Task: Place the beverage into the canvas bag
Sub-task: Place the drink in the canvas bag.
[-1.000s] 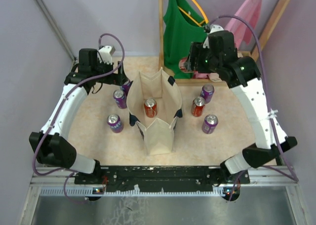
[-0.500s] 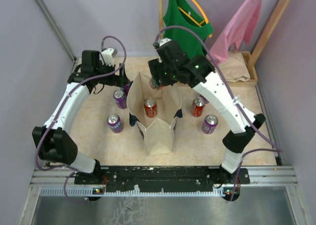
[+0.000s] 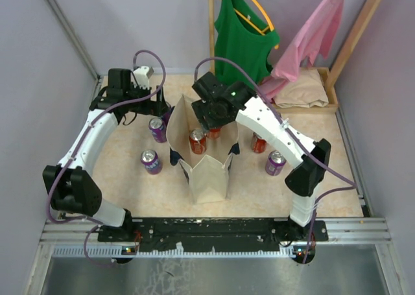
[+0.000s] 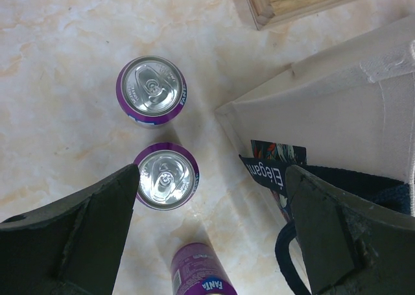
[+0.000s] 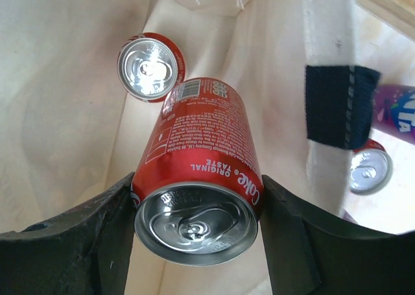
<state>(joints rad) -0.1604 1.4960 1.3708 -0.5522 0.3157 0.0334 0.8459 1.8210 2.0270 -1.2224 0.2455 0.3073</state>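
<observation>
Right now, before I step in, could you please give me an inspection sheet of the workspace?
Surface: beige marbled tabletop, no spills seen.
Job's things: canvas bag upright and open, one red can standing inside; Coke can being lowered into it; purple cans and a loose red can standing beside it.
Clutter: nothing seen.
Grippers: right gripper shut on the Coke can; left gripper open, empty, above purple cans.
Cables: purple cables loop above both arms.
Surroundings: green top and pink garment hanging on a wooden rack; folded beige cloth below.
</observation>
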